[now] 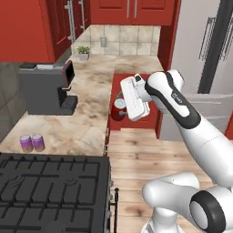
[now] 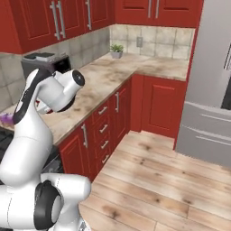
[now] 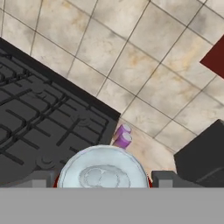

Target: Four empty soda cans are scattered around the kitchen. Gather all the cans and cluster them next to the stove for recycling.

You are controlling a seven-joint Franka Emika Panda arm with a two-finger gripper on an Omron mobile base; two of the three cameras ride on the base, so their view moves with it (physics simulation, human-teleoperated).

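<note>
The claw (image 3: 103,180) gripped a red soda can (image 1: 119,109) — silvery top up between the fingers (image 3: 38,180) — above the floor, off the counter's edge. Two purple cans (image 1: 32,143) stood together just beside the stove (image 1: 50,191). No writing was legible.

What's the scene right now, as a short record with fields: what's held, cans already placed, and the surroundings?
held: red can between the fingers of the gripper, silvery top facing the hand camera
placed: two purple cans standing side by side on the counter beside the stove
carried can position: off the counter's edge, above the floor
nearby: dark boxy appliance behind the purple cans; small plant in the far corner
</note>
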